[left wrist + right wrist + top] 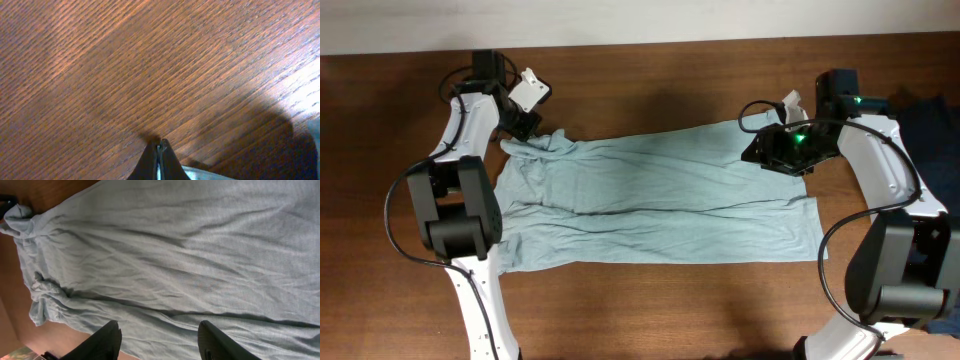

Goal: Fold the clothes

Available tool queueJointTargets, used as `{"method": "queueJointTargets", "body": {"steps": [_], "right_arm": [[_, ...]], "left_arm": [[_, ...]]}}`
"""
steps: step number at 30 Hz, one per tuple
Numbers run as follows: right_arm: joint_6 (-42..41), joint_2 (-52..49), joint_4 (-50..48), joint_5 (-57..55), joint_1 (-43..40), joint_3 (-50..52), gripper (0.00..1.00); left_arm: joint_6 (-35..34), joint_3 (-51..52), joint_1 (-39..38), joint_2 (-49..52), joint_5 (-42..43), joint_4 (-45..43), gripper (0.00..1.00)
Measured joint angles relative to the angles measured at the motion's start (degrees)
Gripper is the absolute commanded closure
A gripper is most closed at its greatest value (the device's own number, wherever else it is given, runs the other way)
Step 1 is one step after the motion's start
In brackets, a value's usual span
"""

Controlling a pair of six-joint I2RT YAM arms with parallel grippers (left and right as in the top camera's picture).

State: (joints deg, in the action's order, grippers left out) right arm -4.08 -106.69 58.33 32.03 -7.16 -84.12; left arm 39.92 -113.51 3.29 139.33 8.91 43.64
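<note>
Right gripper (162,342) fingers spread wide, hovering over pale grey-blue thin wrinkly T-shirt (660,205), spread flat mid-table, long axis left-right. Left gripper (159,146) jaws pressed together at shirt's far-left corner; fabric pinched or not, cannot tell. Brown wooden table (650,300). Dark navy garment (935,130) at right edge.

Warm reddish-brown wooden bench (650,300) of fine straight grain, filling nearly all of the overhead view, bordered along its far edge by a pale, near-white strip (620,20), lit from above, with glare and soft shadows on the wood.
</note>
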Motion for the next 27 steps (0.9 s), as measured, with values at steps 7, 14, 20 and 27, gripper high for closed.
{"method": "queueJointTargets", "body": {"steps": [7,14,20,27], "right_arm": [[0.0,0.0,0.0,0.0,0.0,0.0,0.46],[0.0,0.0,0.6,0.0,0.0,0.0,0.46],[0.0,0.0,0.9,0.0,0.0,0.0,0.46],[0.0,0.0,0.9,0.0,0.0,0.0,0.46]], "left_arm": [[-2.1,-5.7,0.0,1.9,-2.1,7.5,1.00],[-4.9,-22.7,0.0,2.8,-3.1,20.4,1.00],[-6.4,-30.4,0.0,2.8,-2.8,31.7,1.00],[-6.8,-30.9,-1.3,2.8,4.2,45.4,1.00]]}}
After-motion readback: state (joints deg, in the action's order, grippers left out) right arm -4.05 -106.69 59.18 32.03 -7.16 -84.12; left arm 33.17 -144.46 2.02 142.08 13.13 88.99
